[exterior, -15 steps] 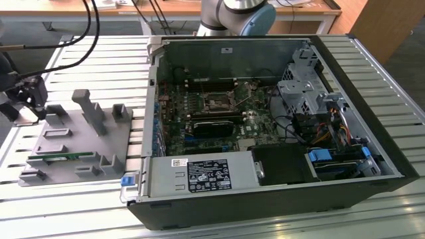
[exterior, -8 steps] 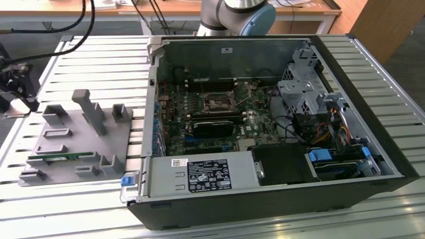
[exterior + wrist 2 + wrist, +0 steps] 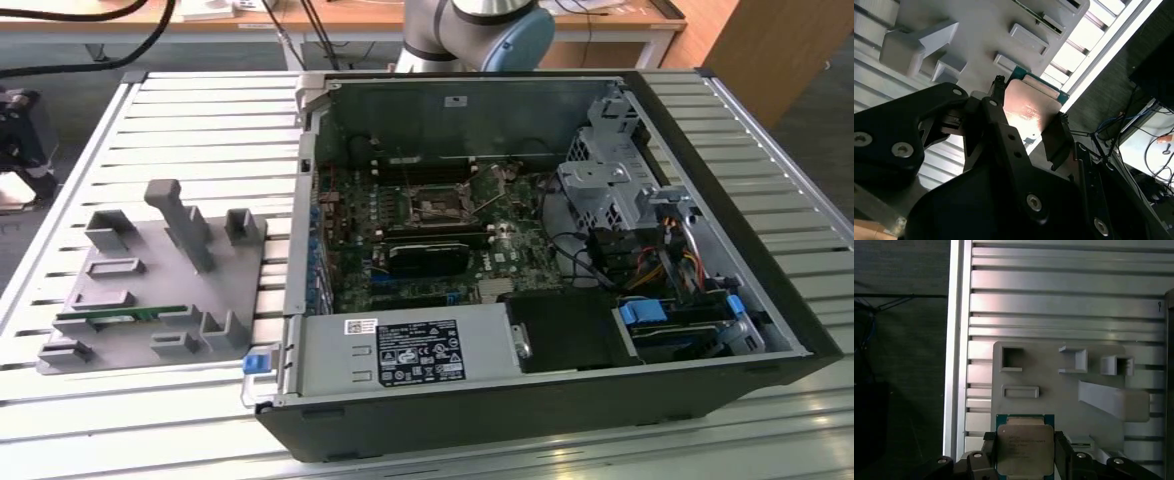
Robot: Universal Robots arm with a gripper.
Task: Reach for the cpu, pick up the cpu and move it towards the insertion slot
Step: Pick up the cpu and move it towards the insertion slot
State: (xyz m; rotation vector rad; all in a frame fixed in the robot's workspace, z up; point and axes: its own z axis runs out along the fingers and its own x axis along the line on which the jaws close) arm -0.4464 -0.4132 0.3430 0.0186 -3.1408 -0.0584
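The cpu, a flat square chip with a silvery top and green rim, sits between the black fingers of my gripper, which is shut on its two opposite edges. In the second wrist view the cpu shows from the other side in the same gripper, held in the air above the grey fixture. The insertion slot, a small square socket with a shiny frame, lies on the green board inside the open computer case in the exterior view.
The grey fixture stands on the slatted metal table at the exterior view's left, with a green memory stick in it. The arm's base rises behind the case. A black block sits just below the socket.
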